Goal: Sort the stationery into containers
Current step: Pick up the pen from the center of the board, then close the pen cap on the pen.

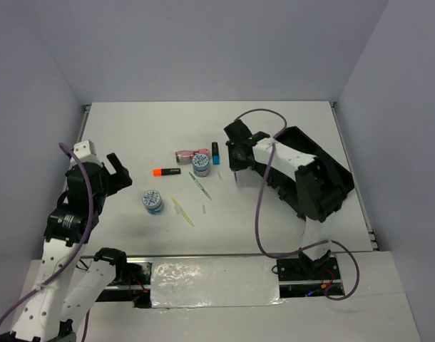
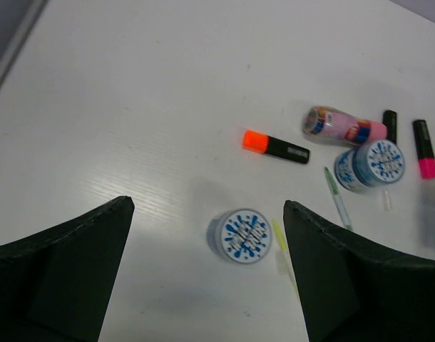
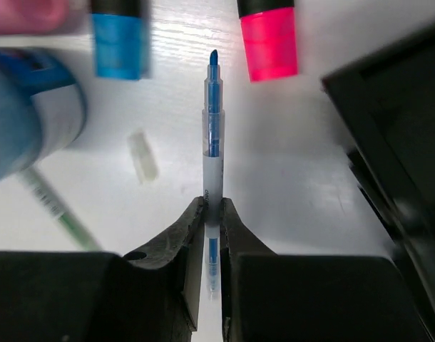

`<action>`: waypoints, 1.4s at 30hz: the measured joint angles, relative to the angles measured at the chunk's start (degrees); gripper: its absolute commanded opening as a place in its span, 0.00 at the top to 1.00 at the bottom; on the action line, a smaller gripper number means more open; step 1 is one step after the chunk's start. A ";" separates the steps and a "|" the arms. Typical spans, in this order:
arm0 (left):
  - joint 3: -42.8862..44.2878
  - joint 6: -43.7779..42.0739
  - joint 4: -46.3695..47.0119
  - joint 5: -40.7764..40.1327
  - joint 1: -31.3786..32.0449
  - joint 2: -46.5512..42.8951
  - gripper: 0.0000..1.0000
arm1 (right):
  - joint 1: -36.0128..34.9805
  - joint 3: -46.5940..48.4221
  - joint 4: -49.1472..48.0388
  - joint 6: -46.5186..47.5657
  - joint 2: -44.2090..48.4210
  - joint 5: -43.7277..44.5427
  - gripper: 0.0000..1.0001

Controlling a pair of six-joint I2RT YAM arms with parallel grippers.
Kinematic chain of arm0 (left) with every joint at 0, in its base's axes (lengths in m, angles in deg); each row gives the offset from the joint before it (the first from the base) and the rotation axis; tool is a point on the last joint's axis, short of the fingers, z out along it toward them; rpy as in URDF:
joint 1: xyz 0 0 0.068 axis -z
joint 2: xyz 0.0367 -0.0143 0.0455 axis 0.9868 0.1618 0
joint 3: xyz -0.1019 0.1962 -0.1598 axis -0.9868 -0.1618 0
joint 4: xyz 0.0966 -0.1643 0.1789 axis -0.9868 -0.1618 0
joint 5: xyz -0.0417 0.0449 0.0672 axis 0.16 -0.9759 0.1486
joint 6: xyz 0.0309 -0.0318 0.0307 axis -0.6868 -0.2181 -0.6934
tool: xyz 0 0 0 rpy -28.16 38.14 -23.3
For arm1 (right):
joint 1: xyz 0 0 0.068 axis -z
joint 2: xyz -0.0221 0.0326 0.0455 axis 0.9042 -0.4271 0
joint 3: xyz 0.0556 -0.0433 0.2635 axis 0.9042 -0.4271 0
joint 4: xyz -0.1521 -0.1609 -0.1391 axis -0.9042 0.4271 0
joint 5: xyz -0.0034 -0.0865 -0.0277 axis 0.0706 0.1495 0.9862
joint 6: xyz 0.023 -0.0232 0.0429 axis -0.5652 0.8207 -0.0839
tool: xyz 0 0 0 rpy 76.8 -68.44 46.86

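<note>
My right gripper [image 3: 212,210] is shut on a thin blue pen [image 3: 213,135] that points ahead over the table, next to the blue-ended marker [image 3: 119,35] and the pink-ended marker [image 3: 269,39]. In the top view this gripper [image 1: 234,165] is just left of the black organiser tray [image 1: 344,178]. My left gripper [image 2: 208,205] is open and empty above a blue-white disc [image 2: 240,235]; in the top view it [image 1: 118,171] is left of that disc [image 1: 152,201]. The orange-ended marker [image 2: 274,146], pink tube [image 2: 342,125] and second disc [image 2: 371,164] lie further on.
A thin green pen [image 2: 337,196] and a thin yellow pen [image 2: 280,239] lie on the white table between the discs. A small clear cap [image 3: 142,154] lies left of the held pen. The tray's edge [image 3: 396,142] is close on the right. Grey walls enclose the table.
</note>
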 measured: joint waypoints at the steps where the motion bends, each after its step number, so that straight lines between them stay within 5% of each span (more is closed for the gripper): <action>1: 0.57 0.48 0.07 2.23 0.07 1.42 0.01 | 0.00 -0.87 0.24 0.09 2.99 -0.39 1.00; 4: 3.28 3.37 1.05 4.22 4.11 8.31 0.01 | 0.09 -3.02 1.05 0.20 14.56 -0.42 1.00; 11: 15.58 15.13 4.15 -4.92 31.98 35.01 0.02 | 0.52 -10.95 2.56 -0.33 42.80 3.82 1.00; 15: 28.15 20.26 4.68 -8.35 38.38 53.70 0.26 | 1.14 -17.59 7.08 -1.14 52.65 7.23 1.00; 16: 32.20 21.51 4.28 -9.07 39.17 58.93 0.39 | 1.33 -18.88 8.50 -1.22 54.64 7.74 1.00; 17: 35.80 22.93 3.45 -9.70 39.60 63.25 0.42 | 1.49 -19.76 9.68 -1.36 56.28 8.24 1.00; 26: 57.51 30.27 -4.74 -13.05 40.00 87.93 0.49 | 1.97 -20.90 14.93 -1.44 67.14 9.46 1.00; 42: 56.19 34.18 -7.72 -15.45 38.18 92.76 0.51 | 2.05 -25.66 14.23 -0.22 67.49 4.87 1.00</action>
